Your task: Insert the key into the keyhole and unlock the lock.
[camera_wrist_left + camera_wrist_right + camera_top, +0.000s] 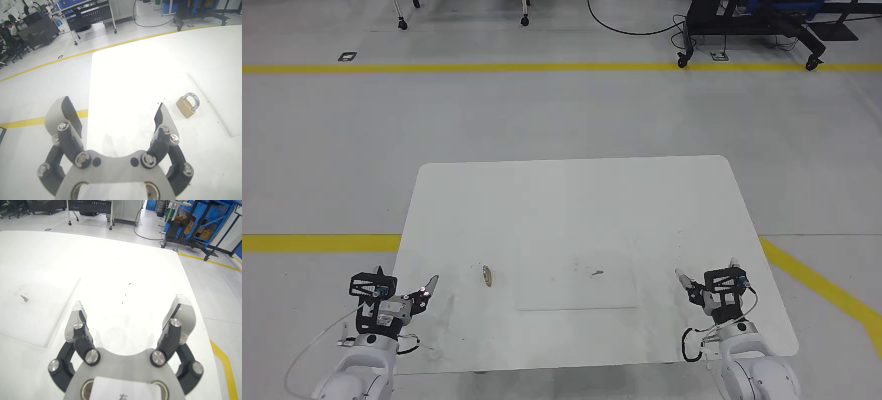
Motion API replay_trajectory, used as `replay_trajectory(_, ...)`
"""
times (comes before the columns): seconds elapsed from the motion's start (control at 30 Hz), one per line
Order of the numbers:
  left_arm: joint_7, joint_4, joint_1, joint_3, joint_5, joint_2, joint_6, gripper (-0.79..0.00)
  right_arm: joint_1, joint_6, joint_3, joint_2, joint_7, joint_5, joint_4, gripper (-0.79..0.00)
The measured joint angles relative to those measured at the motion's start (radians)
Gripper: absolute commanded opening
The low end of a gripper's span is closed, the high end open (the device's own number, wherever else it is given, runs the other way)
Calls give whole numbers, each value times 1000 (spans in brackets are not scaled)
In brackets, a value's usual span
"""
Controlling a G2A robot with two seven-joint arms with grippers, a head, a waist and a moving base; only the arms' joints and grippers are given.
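Note:
A small brass padlock (pixel 486 276) (pixel 185 109) with a silver shackle lies on the white table (pixel 572 200), just left of a thin white mat (pixel 577 279). On that mat rests a small grey key (pixel 596 272) (pixel 24 298). My left gripper (pixel 405 290) (pixel 113 106) hangs open over the table's front left corner, a short way from the padlock, holding nothing. Over the front right corner my right gripper (pixel 707 280) (pixel 128 303) is open too and holds nothing, with the key well off to its side.
The white mat's raised edge (pixel 208 104) (pixel 64 313) runs between the padlock and the key. Yellow floor lines (pixel 322 243) flank the table. Carts and racks (pixel 752 25) stand far behind the table on the floor.

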Motion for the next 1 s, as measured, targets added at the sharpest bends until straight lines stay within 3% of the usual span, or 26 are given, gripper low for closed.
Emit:
replay_trajectory(0.27, 0, 0, 0, 0, 0, 0, 0, 0, 7, -23, -17, 0, -1, -1, -1, 0)
replay_trajectory(0.6, 0, 0, 0, 0, 0, 0, 0, 0, 168, -404, -203, 0, 146, -22, 75, 0)
replay_trajectory(0.63, 0, 0, 0, 0, 0, 0, 0, 0, 183, -432, -213, 0, 155, -20, 84, -18)
replay_trajectory(0.7, 0, 0, 0, 0, 0, 0, 0, 0, 214, -485, -231, 0, 165, -14, 104, -277)
replay_trajectory(0.77, 0, 0, 0, 0, 0, 0, 0, 0, 240, -520, -250, 0, 175, -19, 122, -326)
replay_trajectory(0.8, 0, 0, 0, 0, 0, 0, 0, 0, 260, -538, -266, -2, 185, -20, 141, -394)
replay_trajectory(1.0, 0, 0, 0, 0, 0, 0, 0, 0, 376, -566, -349, -15, 244, -3, 242, -406)
